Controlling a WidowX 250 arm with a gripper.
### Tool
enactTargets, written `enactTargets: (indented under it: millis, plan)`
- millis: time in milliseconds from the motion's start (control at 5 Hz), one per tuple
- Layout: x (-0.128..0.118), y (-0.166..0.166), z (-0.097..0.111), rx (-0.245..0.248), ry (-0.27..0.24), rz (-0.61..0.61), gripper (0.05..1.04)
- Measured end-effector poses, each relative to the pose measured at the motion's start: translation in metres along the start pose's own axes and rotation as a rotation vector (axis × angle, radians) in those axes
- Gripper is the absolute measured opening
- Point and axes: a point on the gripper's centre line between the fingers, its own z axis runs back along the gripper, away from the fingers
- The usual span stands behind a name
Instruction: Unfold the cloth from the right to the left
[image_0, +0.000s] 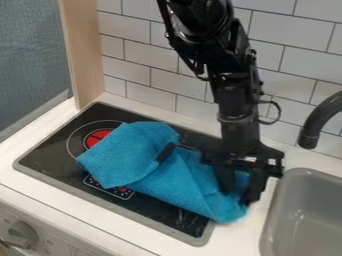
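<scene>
- Blue cloth (180, 177): folded, rumpled, lying across the toy stovetop (47, 159); right end reaches the frame edge nearest the sink (304, 217).
- Gripper (239, 195): pointing down at cloth's right end. Jaws part-open, blue between; can't tell if any cloth is pinched.

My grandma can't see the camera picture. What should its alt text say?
A folded, rumpled blue cloth lies across a black toy stove, with the robot's black tool lowered at the cloth's end nearest a gray sink.
</scene>
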Motion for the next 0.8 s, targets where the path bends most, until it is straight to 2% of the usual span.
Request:
enactTargets:
  millis: [200, 400, 600, 800]
  plan:
    - [-0.002, 0.001, 0.008, 0.001, -0.01, -0.012, 0.984]
    - [-0.005, 0.0, 0.027, -0.001, -0.04, -0.03, 1.007]
    - [-0.011, 0.0, 0.058, 0.03, -0.08, -0.091, 1.0]
    - [-0.012, -0.001, 0.06, 0.029, -0.084, -0.093, 1.0]
